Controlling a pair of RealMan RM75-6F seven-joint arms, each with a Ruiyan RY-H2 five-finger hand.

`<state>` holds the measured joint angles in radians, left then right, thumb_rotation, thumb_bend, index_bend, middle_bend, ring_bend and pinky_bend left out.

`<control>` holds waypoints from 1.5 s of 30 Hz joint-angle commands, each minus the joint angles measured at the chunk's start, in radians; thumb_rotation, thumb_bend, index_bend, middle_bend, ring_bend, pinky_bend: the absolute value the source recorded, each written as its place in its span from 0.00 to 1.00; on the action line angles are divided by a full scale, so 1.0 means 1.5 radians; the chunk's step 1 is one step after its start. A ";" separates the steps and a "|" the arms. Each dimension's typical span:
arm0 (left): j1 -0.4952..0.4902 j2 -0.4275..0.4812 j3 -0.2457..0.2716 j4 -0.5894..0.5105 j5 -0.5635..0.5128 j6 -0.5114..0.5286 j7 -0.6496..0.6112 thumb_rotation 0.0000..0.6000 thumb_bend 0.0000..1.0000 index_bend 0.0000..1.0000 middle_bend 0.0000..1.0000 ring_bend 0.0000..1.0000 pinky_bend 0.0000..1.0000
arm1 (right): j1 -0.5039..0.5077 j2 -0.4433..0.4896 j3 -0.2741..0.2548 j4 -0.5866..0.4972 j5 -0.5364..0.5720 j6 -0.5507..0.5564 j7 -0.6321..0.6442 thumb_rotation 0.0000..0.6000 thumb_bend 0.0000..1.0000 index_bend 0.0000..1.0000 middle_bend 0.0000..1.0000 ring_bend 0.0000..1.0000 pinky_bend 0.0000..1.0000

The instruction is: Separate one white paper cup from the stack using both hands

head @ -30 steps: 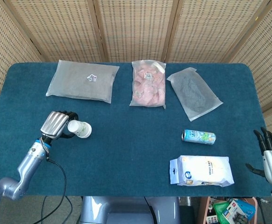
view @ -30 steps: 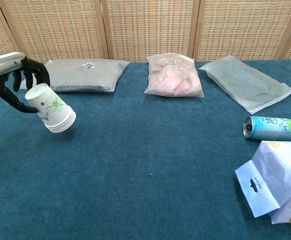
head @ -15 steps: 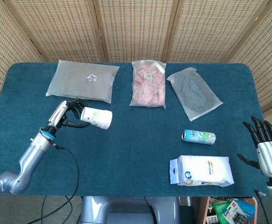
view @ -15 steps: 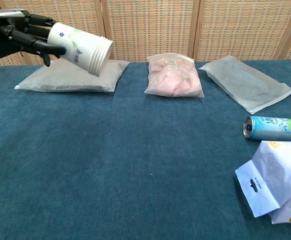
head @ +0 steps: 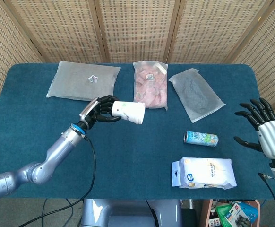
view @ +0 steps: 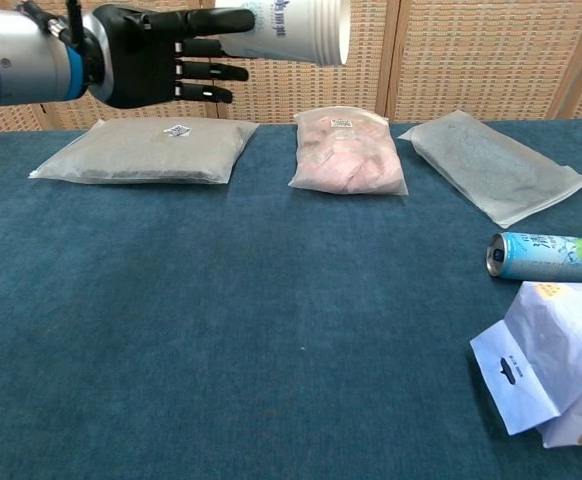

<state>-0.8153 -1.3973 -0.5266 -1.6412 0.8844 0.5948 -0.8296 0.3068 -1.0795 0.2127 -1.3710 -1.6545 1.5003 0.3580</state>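
Since a second ago the left hand [head: 98, 109] has carried the stack of white paper cups [head: 128, 112] from near the table's [head: 29, 118] left edge up and toward its middle; it holds the stack lying sideways in the air, rims pointing right, in front of the pink bag [head: 150, 84] at the far edge. Over the right edge, the right hand [head: 260, 125] has risen into fuller view, fingers spread wide and holding nothing. Near that edge, a blue can [head: 201, 138] lies just behind a white packet [head: 204, 173]
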 commanded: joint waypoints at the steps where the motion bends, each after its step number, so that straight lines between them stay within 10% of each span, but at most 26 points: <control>1: -0.019 -0.020 -0.006 0.016 -0.008 -0.013 0.002 1.00 0.22 0.52 0.51 0.48 0.55 | 0.016 0.010 0.004 -0.002 -0.005 -0.016 0.003 1.00 0.02 0.33 0.29 0.14 0.03; 45: -0.121 -0.139 -0.023 0.101 -0.029 -0.080 0.044 1.00 0.24 0.52 0.51 0.48 0.55 | 0.259 -0.048 -0.010 0.044 -0.166 -0.044 -0.026 1.00 0.21 0.48 0.55 0.47 0.33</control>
<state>-0.9963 -1.6051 -0.5614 -1.4908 0.8422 0.4740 -0.7643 0.6937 -1.1498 0.1987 -1.3055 -1.9033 1.4316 0.3203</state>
